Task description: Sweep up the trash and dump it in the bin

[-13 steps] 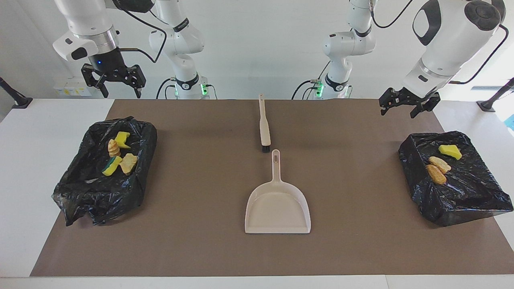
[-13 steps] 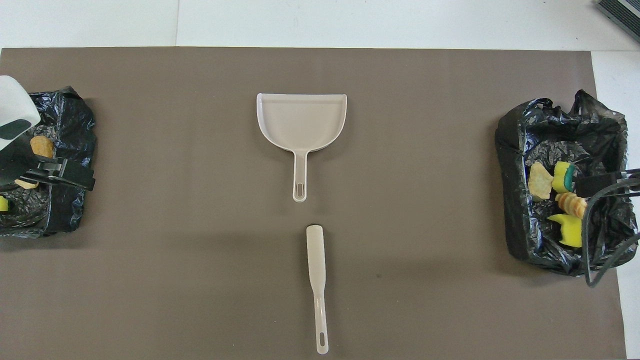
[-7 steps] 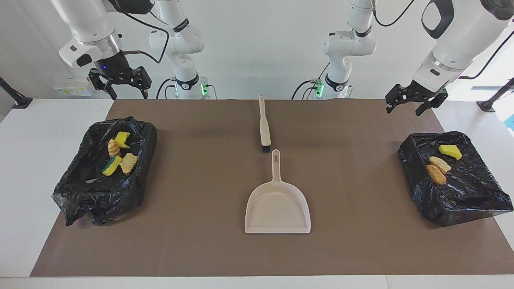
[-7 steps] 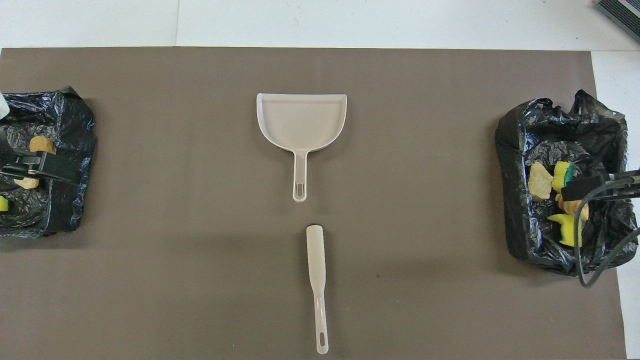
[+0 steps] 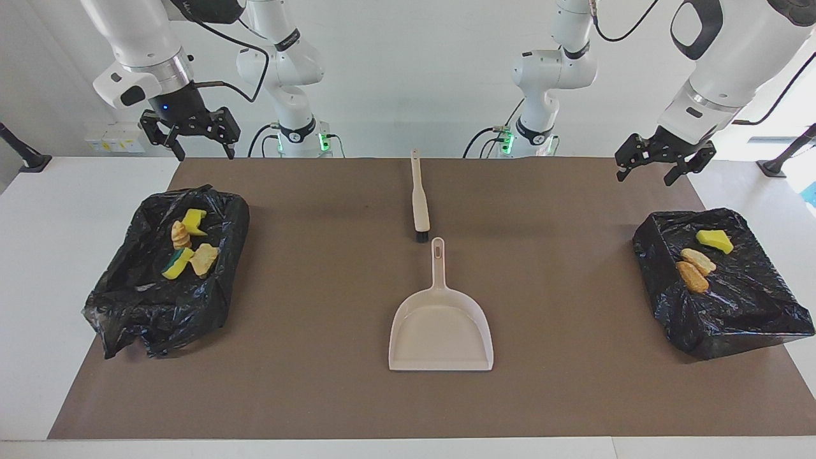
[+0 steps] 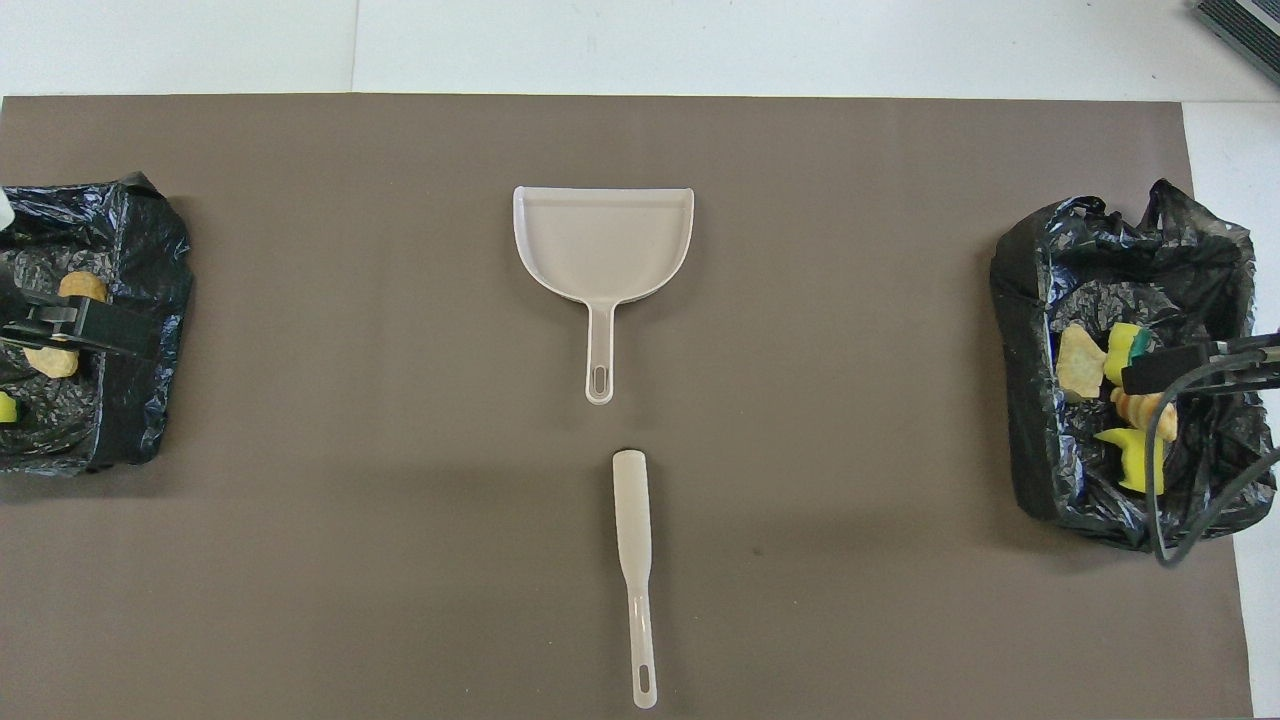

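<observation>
All the trash lies in two black-bagged bins. The bin [image 5: 159, 319] [image 6: 1020, 330] at the right arm's end holds several pieces, among them a yellow sponge [image 5: 193, 221] and a striped roll [image 5: 181, 236]. The bin [image 5: 739, 319] [image 6: 130, 420] at the left arm's end holds a yellow sponge [image 5: 714, 240] and two bread rolls [image 5: 698, 260]. My right gripper [image 5: 204, 152] [image 6: 1190, 365] hangs open and empty high over its bin. My left gripper [image 5: 645, 178] [image 6: 80, 330] hangs open and empty over the other.
A beige dustpan [image 5: 441, 325] [image 6: 602, 240] lies flat mid-mat, its handle pointing toward the robots. A beige brush [image 5: 419, 204] [image 6: 632, 520] lies in line with it, nearer to the robots, bristles close to the dustpan handle. A brown mat [image 5: 306, 382] covers the white table.
Both arms shifted a little over their bins, then nearly stopped. Both grippers stayed open. The trash, dustpan and brush have not moved.
</observation>
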Available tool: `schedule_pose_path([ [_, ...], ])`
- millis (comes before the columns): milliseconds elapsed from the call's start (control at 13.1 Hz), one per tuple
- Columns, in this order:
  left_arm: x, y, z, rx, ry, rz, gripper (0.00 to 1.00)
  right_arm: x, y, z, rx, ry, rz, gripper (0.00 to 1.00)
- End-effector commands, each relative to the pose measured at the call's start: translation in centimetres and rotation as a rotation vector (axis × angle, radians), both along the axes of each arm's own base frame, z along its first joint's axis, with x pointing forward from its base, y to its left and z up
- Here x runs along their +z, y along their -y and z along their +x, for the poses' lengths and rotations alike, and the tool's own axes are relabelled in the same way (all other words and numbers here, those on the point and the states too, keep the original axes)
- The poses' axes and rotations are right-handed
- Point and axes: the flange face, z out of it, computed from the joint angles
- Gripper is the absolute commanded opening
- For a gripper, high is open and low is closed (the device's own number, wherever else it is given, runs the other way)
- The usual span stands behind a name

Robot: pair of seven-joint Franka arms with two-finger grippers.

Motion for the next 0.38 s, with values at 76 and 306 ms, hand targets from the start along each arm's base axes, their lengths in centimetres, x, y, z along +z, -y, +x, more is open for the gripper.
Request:
schedule_pose_path([
  [76, 0.33, -0.08, 0.15, -0.015, 0.006, 0.018, 1.0, -0.54, 0.59, -0.63, 0.013, 0.0, 0.009, 1.0],
  [306, 0.44, -0.04, 0.28, -0.015, 0.019, 0.014, 1.0, -0.44, 0.7, -0.65, 0.01, 0.004, 0.006, 1.0],
])
